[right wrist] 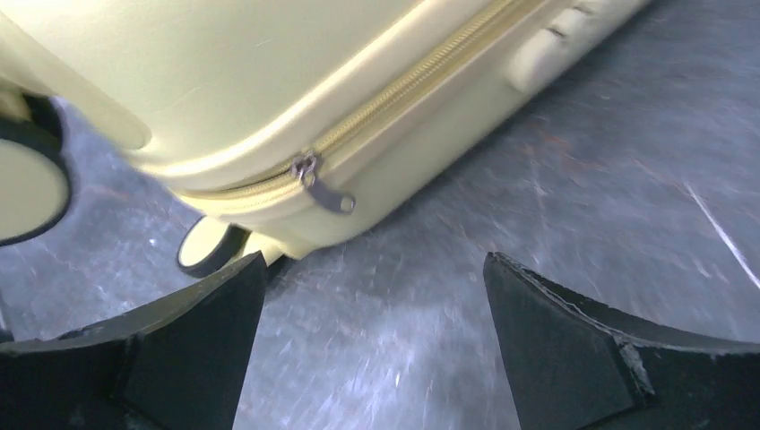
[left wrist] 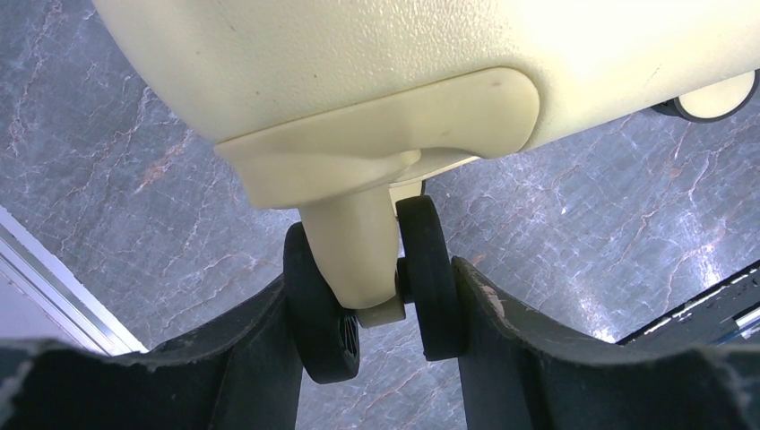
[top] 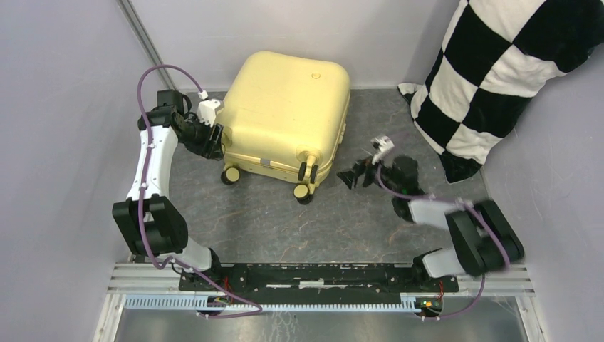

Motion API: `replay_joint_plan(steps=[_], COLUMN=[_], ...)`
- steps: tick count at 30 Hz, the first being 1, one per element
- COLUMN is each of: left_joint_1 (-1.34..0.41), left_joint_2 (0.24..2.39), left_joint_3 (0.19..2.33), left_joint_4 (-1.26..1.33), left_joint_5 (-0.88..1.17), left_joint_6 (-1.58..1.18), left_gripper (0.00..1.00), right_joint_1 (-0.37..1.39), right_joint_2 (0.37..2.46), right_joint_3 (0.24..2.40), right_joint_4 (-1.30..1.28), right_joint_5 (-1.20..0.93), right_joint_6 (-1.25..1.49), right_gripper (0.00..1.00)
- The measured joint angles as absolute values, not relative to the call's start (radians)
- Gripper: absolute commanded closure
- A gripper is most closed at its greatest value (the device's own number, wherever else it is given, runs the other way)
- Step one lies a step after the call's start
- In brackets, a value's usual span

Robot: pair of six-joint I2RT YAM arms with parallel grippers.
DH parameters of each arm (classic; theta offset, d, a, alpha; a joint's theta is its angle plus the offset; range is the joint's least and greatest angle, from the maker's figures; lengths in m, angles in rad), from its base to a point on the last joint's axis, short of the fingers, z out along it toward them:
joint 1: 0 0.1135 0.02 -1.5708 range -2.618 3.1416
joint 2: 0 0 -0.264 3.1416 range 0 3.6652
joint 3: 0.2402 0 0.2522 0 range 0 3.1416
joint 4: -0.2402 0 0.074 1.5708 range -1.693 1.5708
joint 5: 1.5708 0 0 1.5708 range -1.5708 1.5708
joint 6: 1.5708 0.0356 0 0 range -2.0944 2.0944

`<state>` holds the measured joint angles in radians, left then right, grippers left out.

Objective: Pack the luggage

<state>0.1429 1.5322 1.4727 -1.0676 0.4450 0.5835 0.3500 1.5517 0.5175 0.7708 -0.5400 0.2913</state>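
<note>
Looking down on a grey marbled surface enclosed by pale walls.

At left, showing the left gripper pressing in at the near-left corner of the luggage. From the left wrist, showing that gripper clenching a caster of the luggage, pinching the outer faces of its twin black wheels with both black fingers, either side of the pale-yellow stem.

At centre, toward the back, showing the luggage lying flat and closed on the surface, with its pale-yellow shell facing up and its wheels pointing toward the near edge.

Just right of the luggage, beside its near-right corner, showing the right gripper hanging clear of the shell, released, spreading its fingers wide over nothing but bare surface. From the right wrist, somewhat blurred, showing the closed zip line with its metal pull dangling at the corner, and the yellow side handle sitting farther along the same side.

At far right, showing a black-and-white checkered pillow leaning into the back-right corner, apart from the luggage.
</note>
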Motion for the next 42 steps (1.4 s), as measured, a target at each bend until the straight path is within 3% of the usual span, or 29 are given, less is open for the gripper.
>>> replay_joint_plan(steps=[2,6,7,8,9,10,11,16,19,21,33,35,39,42], left_joint_1=[0.142,0.139,0.139,0.138,0.138,0.138,0.138,0.138,0.138,0.138,0.137,0.137,0.137,0.137], left_joint_2=[1.525,1.51,1.508,1.507,1.506,1.506,1.506,1.504,1.504,1.504,1.499,1.499,1.499,1.499], left_joint_3=[1.468,1.456,1.454,1.451,1.449,1.449,1.447,1.444,1.442,1.44,1.434,1.433,1.428,1.422], left_joint_4=[-1.067,-1.061,-1.06,-1.058,-1.056,-1.055,-1.053,-1.049,-1.047,-1.045,-1.039,-1.03,-1.019,-1.008], left_joint_5=[0.444,0.441,0.442,0.442,0.442,0.442,0.442,0.446,0.446,0.447,0.447,0.446,0.439,0.436], left_joint_6=[0.583,0.583,0.583,0.583,0.583,0.581,0.579,0.572,0.57,0.569,0.561,0.561,0.561,0.562], left_gripper=[0.98,0.98,0.98,0.98,0.98,0.98,0.98,0.98,0.98,0.98,0.98,0.98,0.98,0.98], right_joint_1=[0.338,0.327,0.327,0.329,0.33,0.333,0.336,0.349,0.354,0.368,0.438,0.435,0.429,0.425], right_joint_2=[1.344,1.061,1.069,1.108,1.161,1.214,1.258,1.252,1.247,1.281,1.491,1.524,1.568,1.6], right_joint_3=[0.36,0.214,0.241,0.298,0.372,0.437,0.494,0.505,0.469,0.472,0.547,0.577,0.604,0.622], right_joint_4=[0.791,0.75,0.702,0.625,0.551,0.487,0.432,0.358,0.389,0.422,0.619,0.62,0.635,0.656], right_joint_5=[-0.403,-0.146,-0.094,-0.038,0.006,0.039,0.072,0.103,0.02,-0.066,-0.374,-0.414,-0.497,-0.569], right_joint_6=[0.354,0.465,0.458,0.451,0.445,0.441,0.44,0.39,0.357,0.32,0.208,0.196,0.182,0.178], right_gripper=[0.04,0.63,0.61,0.54,0.35,0.04,0.02,0.04,0.07,0.02,0.02,0.08,0.3,0.36])
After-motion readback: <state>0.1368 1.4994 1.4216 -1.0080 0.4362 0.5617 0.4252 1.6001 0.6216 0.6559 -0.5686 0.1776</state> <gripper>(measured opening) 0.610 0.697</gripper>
